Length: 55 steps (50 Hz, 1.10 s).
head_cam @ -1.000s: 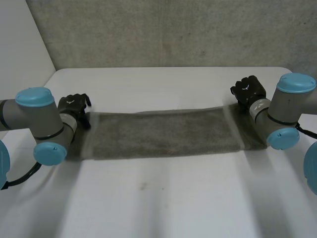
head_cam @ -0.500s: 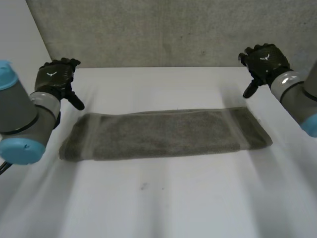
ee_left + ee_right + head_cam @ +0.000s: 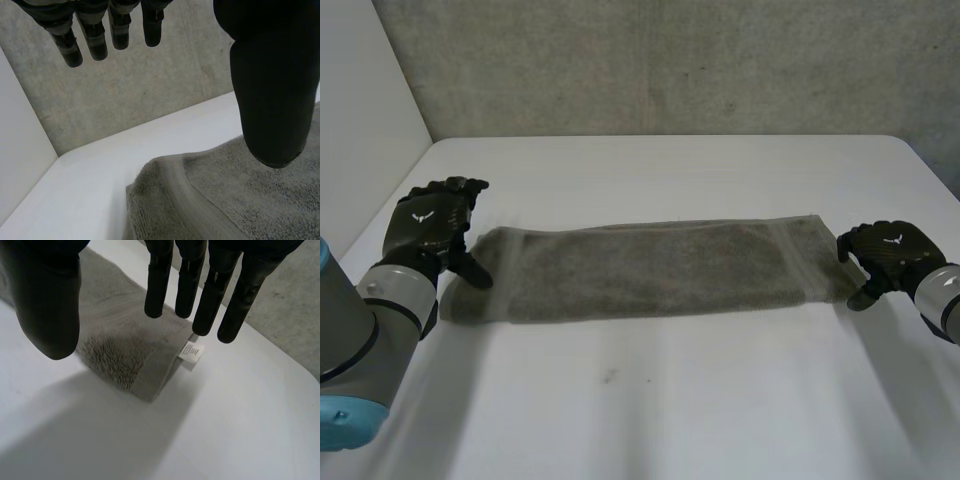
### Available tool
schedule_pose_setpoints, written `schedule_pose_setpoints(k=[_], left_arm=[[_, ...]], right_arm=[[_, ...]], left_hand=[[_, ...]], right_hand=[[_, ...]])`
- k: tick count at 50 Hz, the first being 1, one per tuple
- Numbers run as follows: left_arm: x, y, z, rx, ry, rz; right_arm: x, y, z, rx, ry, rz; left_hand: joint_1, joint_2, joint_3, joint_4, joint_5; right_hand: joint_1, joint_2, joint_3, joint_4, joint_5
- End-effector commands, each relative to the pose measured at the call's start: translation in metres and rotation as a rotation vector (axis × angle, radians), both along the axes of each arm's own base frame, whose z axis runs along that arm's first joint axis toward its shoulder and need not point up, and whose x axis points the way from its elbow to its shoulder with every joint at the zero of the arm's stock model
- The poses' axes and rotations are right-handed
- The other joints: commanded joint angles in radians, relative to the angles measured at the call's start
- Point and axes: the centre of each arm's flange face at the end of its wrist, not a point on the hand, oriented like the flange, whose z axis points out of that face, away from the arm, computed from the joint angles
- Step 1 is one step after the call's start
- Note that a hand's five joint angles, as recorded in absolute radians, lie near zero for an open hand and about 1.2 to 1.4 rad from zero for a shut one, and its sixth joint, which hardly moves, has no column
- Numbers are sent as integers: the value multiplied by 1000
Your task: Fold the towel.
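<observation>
In the head view, you have one towel [image 3: 650,270] lying as a long, flat strip across the middle of the white table [image 3: 670,400]. That layout likely explains the stance of your two hands, one at each short end. Your left hand [image 3: 432,232] sits at the towel's left end and your right hand [image 3: 890,256] just beside its right end, probably so both ends can be lifted together for the next fold. Neither hand holds cloth yet.

In the left wrist view, your left hand [image 3: 270,75] is spread. Its fingers [image 3: 95,35] are straight and side by side, out past the towel's [image 3: 240,200] corner, and the thumb stands well apart over the cloth. Nothing is pinched, and I cannot tell whether the thumb touches the pile.

In the right wrist view, your right hand [image 3: 47,305] is also spread, with straight fingers [image 3: 190,280] over the end corner of the towel [image 3: 125,355]. The thumb is wide of them and nothing lies between. One white label [image 3: 191,351] sticks out at that corner's edge, a handy mark for the hem you want to pinch.
</observation>
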Motion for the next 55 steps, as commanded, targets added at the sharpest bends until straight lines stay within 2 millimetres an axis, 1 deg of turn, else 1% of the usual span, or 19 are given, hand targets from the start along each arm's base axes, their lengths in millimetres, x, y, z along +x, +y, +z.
schedule_pose_setpoints(k=[1, 5, 7, 13, 16, 17, 21, 23, 32, 40, 41, 42, 43, 44, 46, 51, 52, 53, 55], left_arm=[[-2, 3, -5, -8, 36, -6], [-2, 4, -7, -4, 47, -5], [-2, 5, -8, -2, 48, -8], [-2, 5, -9, 2, 47, -7], [-2, 5, -10, 5, 46, -6], [-2, 6, -10, 7, 45, -6], [-2, 6, -10, 8, 45, -8], [-2, 5, -10, 8, 45, -6], [-2, 5, -10, 7, 45, -5], [-2, 6, -12, 13, 44, -6], [-2, 6, -12, 11, 44, -6], [-1, 7, -12, 13, 44, -6], [-1, 7, -12, 13, 44, -6], [-1, 7, -12, 13, 44, -6], [-1, 7, -12, 13, 44, -6], [-1, 7, -12, 15, 43, -3], [-1, 7, -12, 16, 43, -5], [0, 7, -13, 17, 43, -3], [0, 7, -13, 18, 42, -3]], right_arm=[[-4, -12, -22, -22, 24, 9], [-5, -16, -28, -32, 49, 15], [-6, -18, -34, -36, 67, 22], [-5, -20, -38, -47, 81, 29], [-5, -23, -40, -55, 82, 31], [-5, -24, -40, -59, 83, 31], [-5, -26, -42, -65, 84, 29], [-5, -29, -42, -73, 83, 28], [-5, -31, -41, -79, 80, 28], [-3, -31, -48, -64, 81, 38], [-3, -31, -49, -61, 82, 37], [-3, -32, -49, -63, 83, 37], [-3, -32, -49, -63, 83, 37], [-4, -33, -49, -66, 83, 35], [-4, -35, -47, -73, 84, 33], [-14, -40, -37, -90, 92, -9], [-23, -42, -33, -97, 94, -34], [-23, -42, -33, -97, 94, -34], [-49, -49, -21, -118, 100, -104]], left_hand=[[0, 9, 8, 8, -29], [0, 9, 8, 8, -29], [0, 9, 8, 8, -29], [0, 9, 8, 8, -29], [0, 9, 8, 8, -29], [0, 9, 8, 8, -29], [0, 9, 8, 8, -29], [0, 9, 8, 8, -29], [0, 9, 8, 8, -29], [0, 9, 8, 8, -29], [0, 9, 8, 8, -29], [0, 9, 8, 8, -29], [0, 9, 8, 8, -29], [0, 9, 8, 8, -29], [0, 9, 8, 8, -29], [0, 9, 8, 8, -29], [0, 9, 8, 8, -29], [0, 9, 8, 8, -29], [0, 9, 8, 8, -29]], right_hand=[[84, 91, 85, 88, 80], [128, 136, 129, 132, 124], [163, 171, 164, 168, 159], [231, 238, 232, 235, 227], [296, 303, 297, 300, 291], [357, 364, 358, 361, 352], [416, 423, 417, 420, 412], [483, 490, 484, 487, 479], [489, 497, 490, 493, 485], [436, 444, 437, 441, 432], [486, 493, 487, 490, 482], [684, 691, 685, 688, 680], [686, 693, 687, 690, 682], [848, 855, 849, 852, 844], [849, 857, 850, 854, 845], [849, 857, 850, 854, 845], [849, 857, 850, 854, 845], [849, 857, 850, 854, 845], [849, 857, 850, 854, 845]])
